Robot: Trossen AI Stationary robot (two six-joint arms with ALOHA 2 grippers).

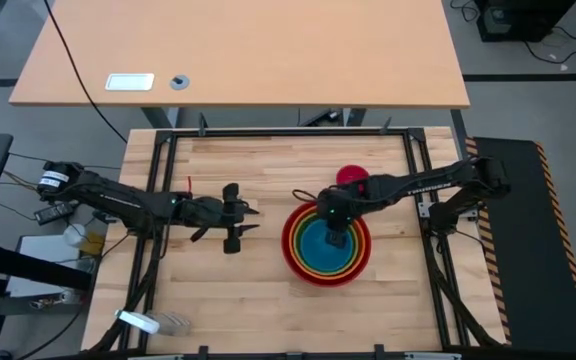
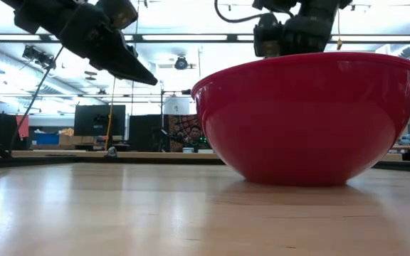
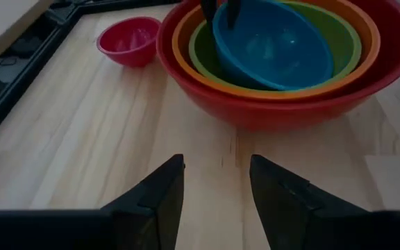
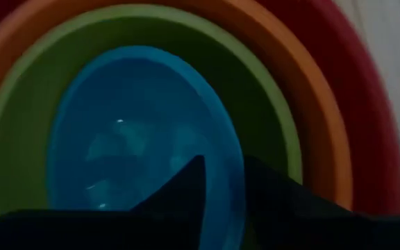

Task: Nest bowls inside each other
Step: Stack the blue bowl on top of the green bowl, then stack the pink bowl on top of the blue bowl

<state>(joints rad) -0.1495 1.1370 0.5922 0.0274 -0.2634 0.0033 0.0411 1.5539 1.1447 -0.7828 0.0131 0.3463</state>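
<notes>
Four bowls sit nested at the table's right: red [image 1: 290, 250] outermost, then orange [image 3: 186, 55], lime green [image 4: 269, 104] and blue [image 4: 137, 132] innermost. The blue bowl [image 3: 276, 48] lies slightly tilted in the green one. My right gripper [image 4: 224, 180] points down into the stack, open, with one finger inside the blue bowl's rim and one outside it. The small pink bowl [image 1: 351, 177] stands on its base just beyond the stack, toward the far edge. My left gripper [image 3: 214, 187] hovers open above the bare wood left of the stack [image 1: 243, 220], with nothing between its fingers.
A black frame [image 1: 158, 180] rims the wooden table. A light desk [image 1: 248, 50] stands past the far edge. Bare wood lies on the table's left half and along the near edge. A white object [image 1: 138, 320] lies at the near left corner.
</notes>
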